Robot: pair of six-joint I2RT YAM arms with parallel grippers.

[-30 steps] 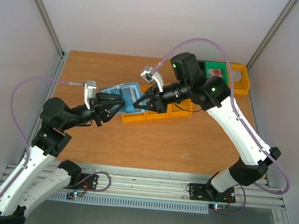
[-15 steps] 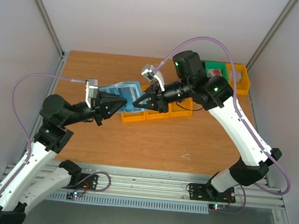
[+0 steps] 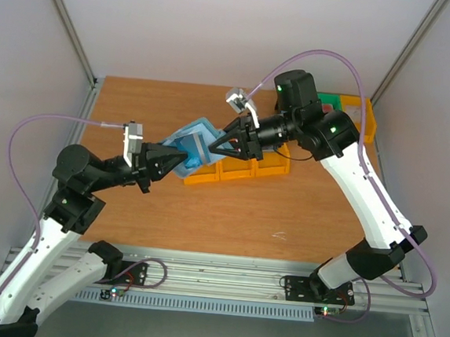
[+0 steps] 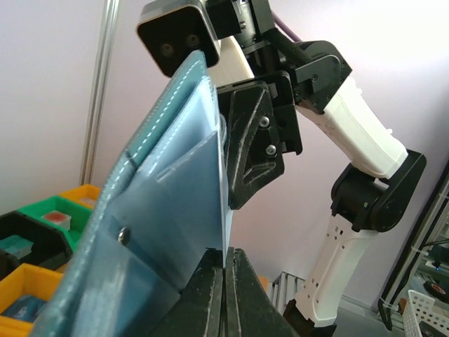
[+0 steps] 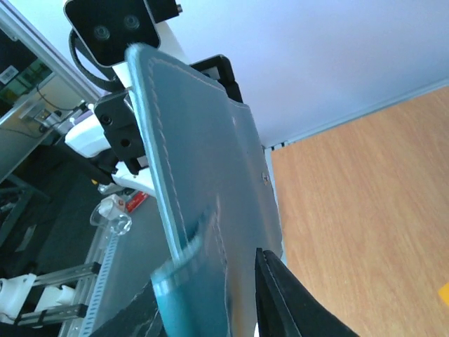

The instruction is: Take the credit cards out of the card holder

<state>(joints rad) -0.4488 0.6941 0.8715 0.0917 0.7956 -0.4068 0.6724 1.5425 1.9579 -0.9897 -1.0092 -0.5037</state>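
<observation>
One card holder hangs tilted mid-air over the wood surface, by the yellow bins, white walls round it. I see L gripper clenched on its edge. R gripper straddles the opp. edge, can't tell if grasping.

Wooden table, pale walls, bright light.

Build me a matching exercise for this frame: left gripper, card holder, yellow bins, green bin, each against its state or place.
1 left gripper
2 card holder
3 yellow bins
4 green bin

A in a row on the table
B shut on the holder's edge
C holds a red item
D lifted off the table, tilted

Pairs: 1-B, 2-D, 3-A, 4-C
</observation>
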